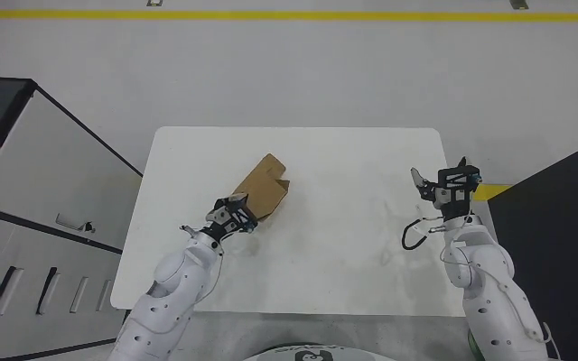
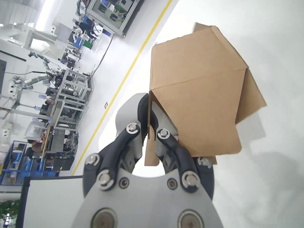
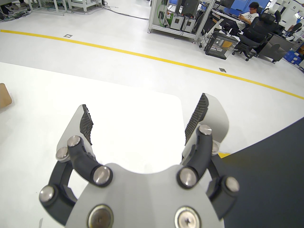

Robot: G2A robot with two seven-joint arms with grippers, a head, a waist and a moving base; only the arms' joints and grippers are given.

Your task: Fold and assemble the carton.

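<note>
A brown cardboard carton (image 1: 263, 186) lies partly folded left of the white table's middle. My left gripper (image 1: 237, 215) is at its near corner, shut on a carton wall. In the left wrist view the carton (image 2: 199, 91) has its flaps bent up, and my left gripper (image 2: 149, 117) pinches one thin edge between its pads. My right gripper (image 1: 440, 180) hovers near the table's right edge, far from the carton. Its fingers (image 3: 86, 122) stand wide open with nothing between them, and my right gripper (image 3: 144, 117) faces the table's far corner. A corner of the carton (image 3: 4, 97) shows at that view's edge.
The white table (image 1: 361, 253) has bare surface between the carton and the right arm. A grey cabinet (image 1: 54, 180) stands off the left side and a dark panel (image 1: 542, 217) off the right. A yellow floor line (image 1: 289, 14) runs beyond the far edge.
</note>
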